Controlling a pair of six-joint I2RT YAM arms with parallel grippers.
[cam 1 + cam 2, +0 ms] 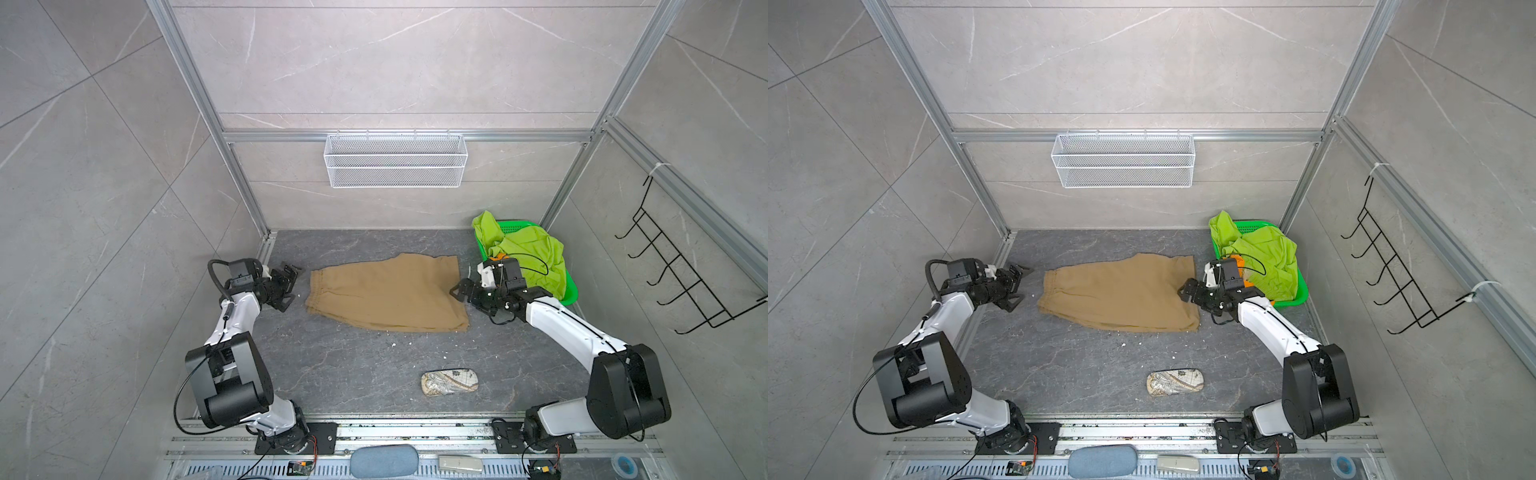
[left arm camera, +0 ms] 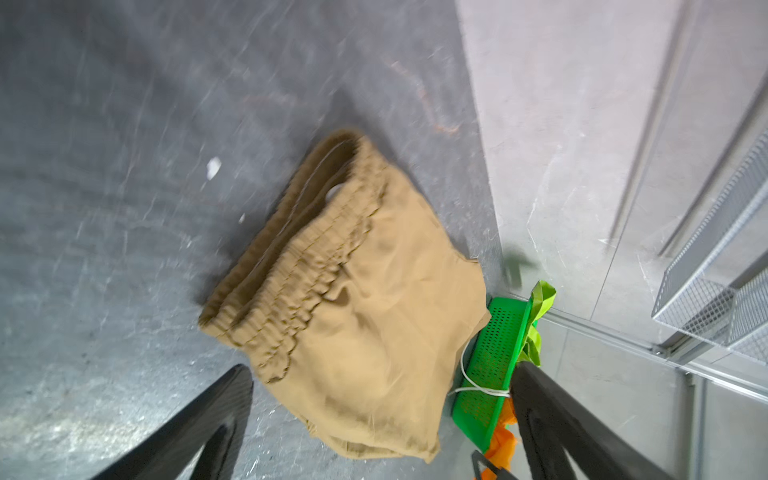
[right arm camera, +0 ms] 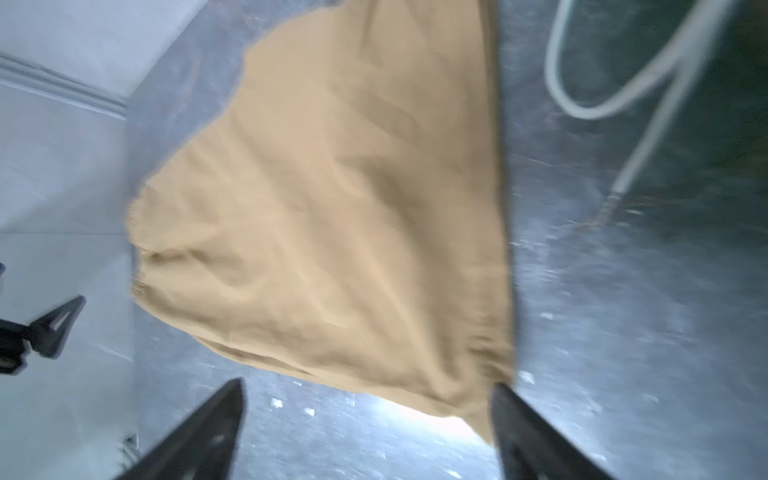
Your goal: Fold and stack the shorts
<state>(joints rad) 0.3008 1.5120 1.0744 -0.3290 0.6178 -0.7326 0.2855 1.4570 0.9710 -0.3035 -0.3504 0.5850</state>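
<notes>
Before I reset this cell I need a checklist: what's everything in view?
tan shorts: 1, tan, flat on table centre
lime shorts: 1, lime green, heaped on plastic basket
orange shorts: 1, orange, mostly hidden in that basket
plastic basket: 1, green, table's back right
pouch: 1, patterned beige, table front
wire basket: 1, white, back wall
hook rack: 1, black, right wall
pad: 1, blue-grey, front rail
left arm, right arm: 2, white and black, flanking tan shorts, jaws open
</notes>
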